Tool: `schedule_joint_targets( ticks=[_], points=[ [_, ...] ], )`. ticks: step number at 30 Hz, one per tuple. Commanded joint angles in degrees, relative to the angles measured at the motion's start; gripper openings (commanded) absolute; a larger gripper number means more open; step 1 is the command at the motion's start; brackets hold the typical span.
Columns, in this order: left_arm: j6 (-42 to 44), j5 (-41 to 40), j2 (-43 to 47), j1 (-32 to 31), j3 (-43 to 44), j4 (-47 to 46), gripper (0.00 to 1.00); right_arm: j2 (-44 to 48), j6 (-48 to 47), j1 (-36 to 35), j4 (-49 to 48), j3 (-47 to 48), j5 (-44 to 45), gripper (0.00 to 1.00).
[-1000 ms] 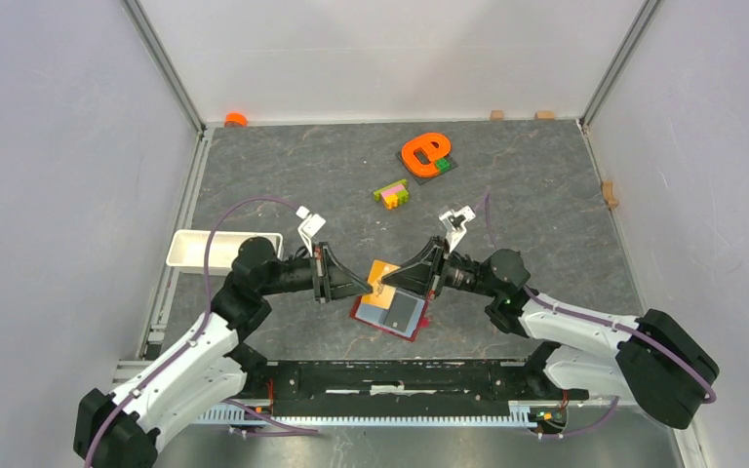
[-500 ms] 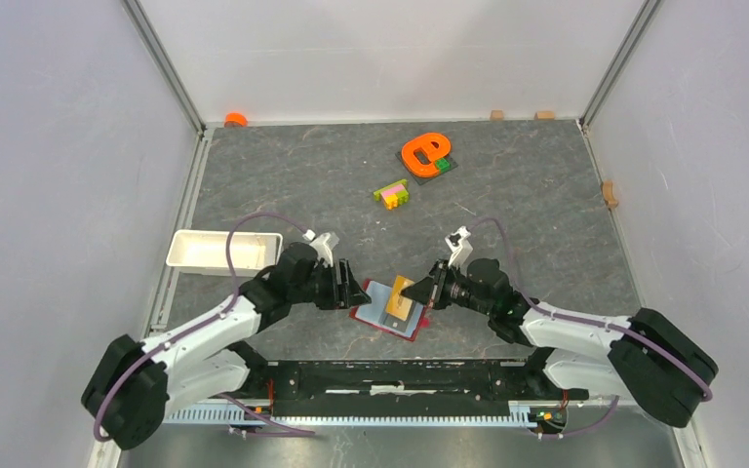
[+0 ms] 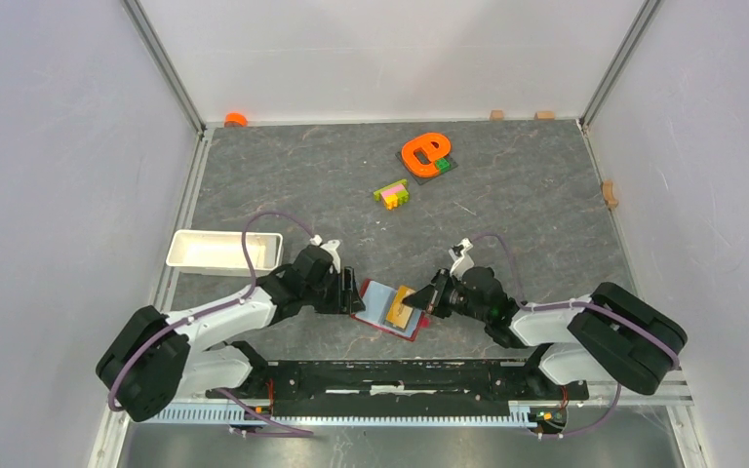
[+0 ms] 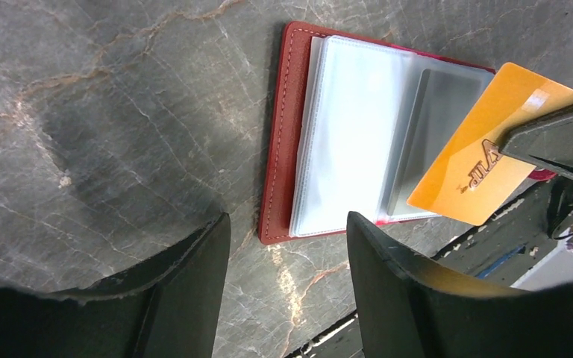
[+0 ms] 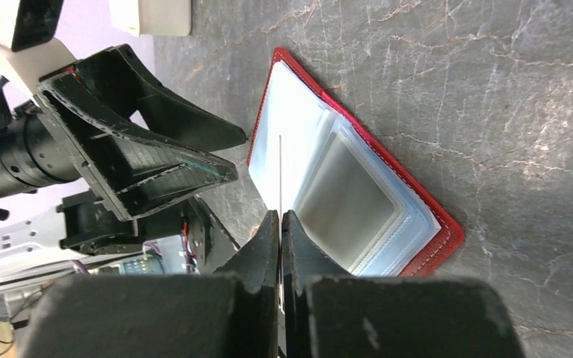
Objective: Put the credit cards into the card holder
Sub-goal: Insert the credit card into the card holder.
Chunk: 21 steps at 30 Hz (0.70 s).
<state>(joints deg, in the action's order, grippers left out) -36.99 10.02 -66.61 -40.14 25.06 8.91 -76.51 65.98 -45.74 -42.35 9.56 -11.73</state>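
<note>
The dark red card holder [image 3: 368,316] lies open on the table, its clear sleeves [image 4: 351,134] facing up. My right gripper [image 3: 421,303] is shut on the tan-orange card [image 3: 401,307] and holds it tilted over the holder's right half. The card is edge-on in the right wrist view [image 5: 280,175] and flat in the left wrist view [image 4: 477,168]. My left gripper [image 3: 353,293] is open and empty, low at the holder's left edge [image 4: 276,164]. A greyish card shape [image 4: 436,127] sits inside one sleeve; I cannot tell if it is the light blue card.
A white tray [image 3: 224,251] stands at the left. An orange e-shaped toy [image 3: 424,151] and coloured blocks [image 3: 391,193] lie at the back. An orange cap [image 3: 235,119] and small wooden blocks [image 3: 496,114] sit by the back wall.
Both arms have dropped lower and drawn in. The left gripper has come down beside the holder's left edge. The right gripper has brought the orange card down over the sleeves.
</note>
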Motion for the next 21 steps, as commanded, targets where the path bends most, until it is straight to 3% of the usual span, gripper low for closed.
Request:
schedule_joint_targets(
  ticks=[1, 21],
  points=[
    [4.0, -1.7, -1.2, -0.3, 2.3, -0.4, 0.64, -2.2, 5.4, 0.0, -10.1, -1.7, 0.4, 0.00],
    [5.5, 0.2, -4.8, -0.7, 2.8, -1.4, 0.53, -15.6, 11.7, -0.8, -17.7, -1.3, -0.4, 0.00]
  ],
)
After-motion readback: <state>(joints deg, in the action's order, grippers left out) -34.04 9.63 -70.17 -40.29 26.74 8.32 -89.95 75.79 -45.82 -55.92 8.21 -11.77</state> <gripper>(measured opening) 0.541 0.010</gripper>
